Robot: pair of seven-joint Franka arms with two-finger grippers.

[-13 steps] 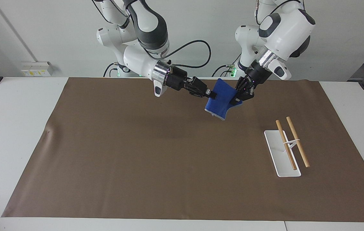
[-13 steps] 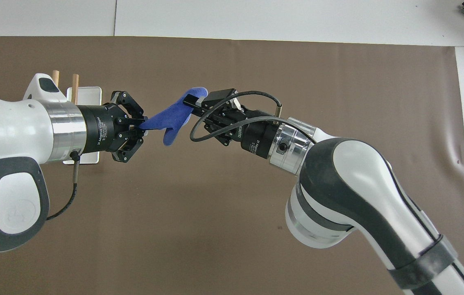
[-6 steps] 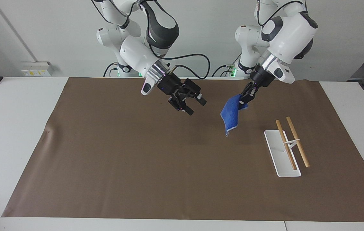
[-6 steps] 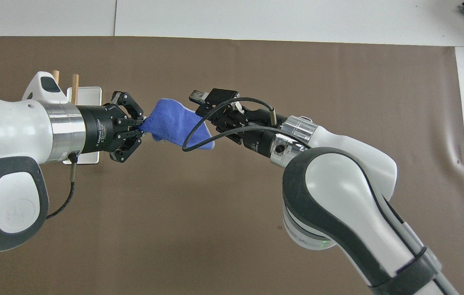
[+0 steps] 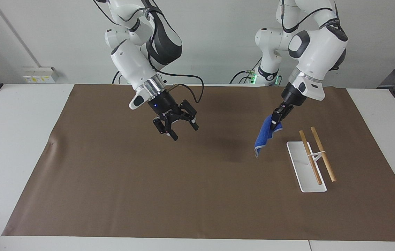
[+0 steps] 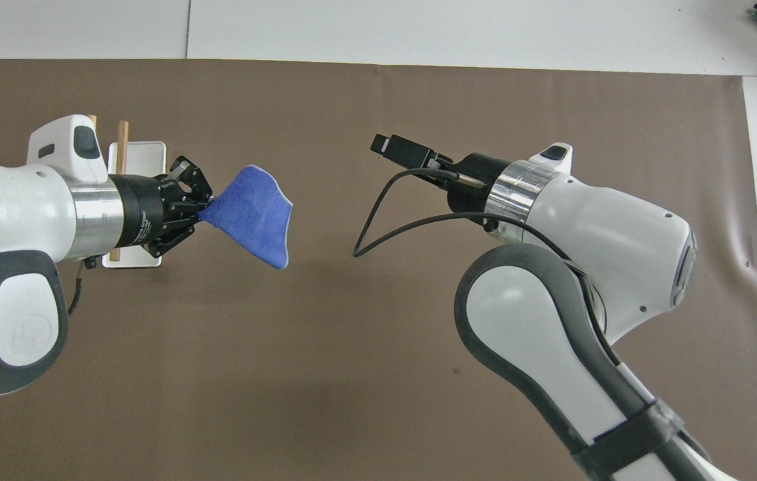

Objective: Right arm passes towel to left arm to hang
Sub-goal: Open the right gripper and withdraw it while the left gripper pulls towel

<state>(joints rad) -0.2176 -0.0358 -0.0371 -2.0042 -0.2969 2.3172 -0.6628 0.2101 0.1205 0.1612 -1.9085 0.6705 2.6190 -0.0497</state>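
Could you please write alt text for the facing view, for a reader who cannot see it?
The left gripper, shut on a corner of the blue towel, holds it hanging in the air beside the white rack with two wooden rods at the left arm's end of the table. The right gripper hangs open and empty over the brown mat.

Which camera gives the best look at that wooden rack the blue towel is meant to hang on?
The facing view: the rack shows whole, white base and both wooden rods. In the overhead view, the left arm covers most of the rack.
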